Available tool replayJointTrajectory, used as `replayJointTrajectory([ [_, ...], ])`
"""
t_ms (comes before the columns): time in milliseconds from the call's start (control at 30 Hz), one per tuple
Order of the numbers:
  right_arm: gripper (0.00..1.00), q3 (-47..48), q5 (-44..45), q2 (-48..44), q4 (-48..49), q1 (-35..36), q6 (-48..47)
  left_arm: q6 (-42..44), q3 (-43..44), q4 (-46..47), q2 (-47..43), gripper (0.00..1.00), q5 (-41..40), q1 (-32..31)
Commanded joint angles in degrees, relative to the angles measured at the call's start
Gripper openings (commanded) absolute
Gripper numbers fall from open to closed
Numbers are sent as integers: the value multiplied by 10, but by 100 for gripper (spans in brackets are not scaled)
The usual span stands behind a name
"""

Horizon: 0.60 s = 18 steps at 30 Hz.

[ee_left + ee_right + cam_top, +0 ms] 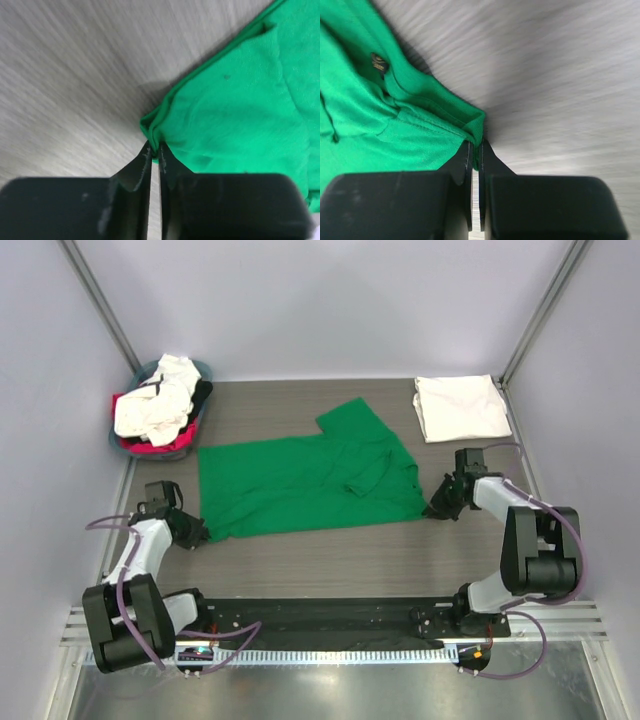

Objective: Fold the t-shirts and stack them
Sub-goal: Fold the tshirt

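Green shirt (300, 485): we're seeing left gripper (155, 154), right gripper (475, 150) pinching corners in wrist views; overhead alone showing basket (201, 368) holding shirts (158, 408).

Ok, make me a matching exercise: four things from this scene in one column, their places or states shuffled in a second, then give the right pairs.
Column one:
1. green t-shirt
2. white t-shirt
3. basket
4. left claw

Column two:
A. folded, lying at the far right
B. at the far left, piled full
C. shut on a near left corner of green fabric
D. spread out in the middle, one sleeve turned over

Pairs: 1-D, 2-A, 3-B, 4-C
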Motion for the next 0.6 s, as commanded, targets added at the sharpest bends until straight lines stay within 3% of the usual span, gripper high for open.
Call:
replayJointTrajectory([
  [0, 1, -3, 72, -49, -48, -40, -8, 12, 34, 35, 23, 3, -29, 4],
  [200, 1, -46, 85, -140, -80, -58, 34, 14, 47, 30, 36, 0, -22, 4],
  [467, 1, -88, 80, -212, -110, -58, 63, -6, -5, -6, -53, 0, -21, 5],
  [533, 1, -89, 75, -228, -115, -58, 68, -21, -14, -19, -75, 11, -20, 3],
  [567, 11, -86, 69, -230, -116, -58, 74, -25, -15, -23, -93, 37, -6, 3],
])
